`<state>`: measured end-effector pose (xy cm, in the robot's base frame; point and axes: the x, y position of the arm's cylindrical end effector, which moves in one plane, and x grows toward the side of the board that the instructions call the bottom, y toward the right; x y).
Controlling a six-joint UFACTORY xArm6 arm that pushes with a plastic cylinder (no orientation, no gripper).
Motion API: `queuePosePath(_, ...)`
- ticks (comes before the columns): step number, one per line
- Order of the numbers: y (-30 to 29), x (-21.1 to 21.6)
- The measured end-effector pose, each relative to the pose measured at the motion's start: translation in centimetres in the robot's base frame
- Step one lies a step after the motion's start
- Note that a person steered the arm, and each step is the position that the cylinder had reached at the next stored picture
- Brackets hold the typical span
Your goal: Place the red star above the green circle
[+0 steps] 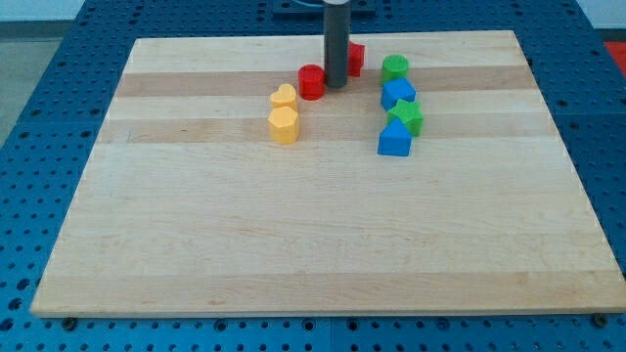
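Camera view: rod standing upright near the view's top centre of the desk (pixel 323 244), my tip (pixel 335 86) resting on the wood between two red blocks. No jaws on this end effector, just a plain dark rod, so nothing to open or clamp. Touching or just beside the red cylinder (pixel 311 81) on the view's left. Red star (pixel 355 58) half hidden behind the rod, on its right; shape hard to make out. Green circle (pixel 395 67) just right of the star, apart from it. Below: blue block (pixel 398 94), green star (pixel 406 117), blue block (pixel 394 140). Left: yellow heart (pixel 284 96), yellow hexagon (pixel 283 125).
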<state>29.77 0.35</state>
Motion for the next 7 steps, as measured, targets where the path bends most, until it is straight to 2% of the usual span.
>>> queuePosePath(1,-1.0,-0.4)
queuePosePath(4,0.8,-4.7)
queuePosePath(7,0.0,-5.4)
